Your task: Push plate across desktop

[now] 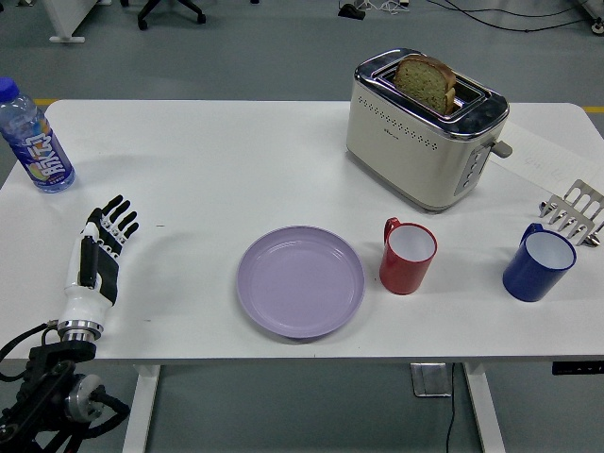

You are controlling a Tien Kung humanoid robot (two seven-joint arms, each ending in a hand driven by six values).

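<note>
A round lilac plate [300,280] lies flat near the table's front edge, a little left of centre. My left hand [97,253] lies over the table at the far left, fingers straight and holding nothing, well apart from the plate. Bare table separates the hand from the plate's left rim. The right arm does not show.
A red mug [407,256] stands just right of the plate. Farther right are a blue mug [538,263] and a metal rack [574,211]. A toaster [425,129] with bread sits behind. A water bottle [35,140] stands at the far left.
</note>
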